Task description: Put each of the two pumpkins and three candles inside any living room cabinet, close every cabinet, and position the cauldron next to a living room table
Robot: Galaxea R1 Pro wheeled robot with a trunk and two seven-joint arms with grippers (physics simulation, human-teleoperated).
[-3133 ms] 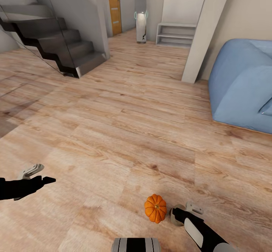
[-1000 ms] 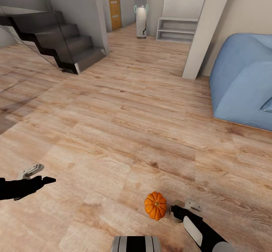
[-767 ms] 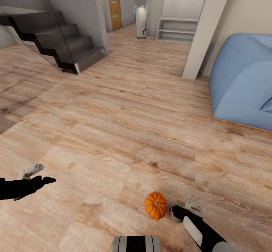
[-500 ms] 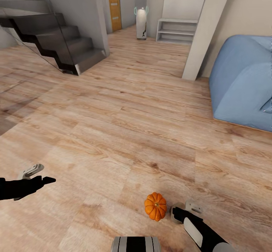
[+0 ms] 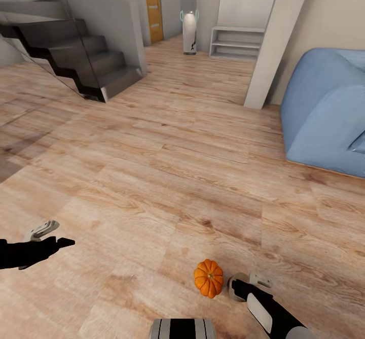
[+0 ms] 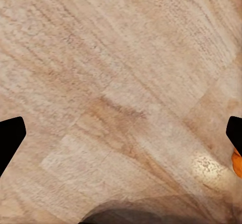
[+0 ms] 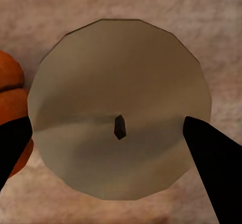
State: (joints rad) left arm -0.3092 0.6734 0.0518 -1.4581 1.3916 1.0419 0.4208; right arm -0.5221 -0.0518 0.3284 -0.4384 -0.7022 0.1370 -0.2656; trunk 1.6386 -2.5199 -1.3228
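Straddling candle (image 7: 119,108), right gripper (image 7: 108,148) wide open.

The floor (image 5: 167,166) is matt, grained light wood planks; the pumpkin (image 5: 208,278) looks smooth and ribbed, the candle (image 7: 118,108) waxy matt.

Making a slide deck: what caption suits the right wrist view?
Right end effector straddling a cream candle seen from above, beside an orange pumpkin.
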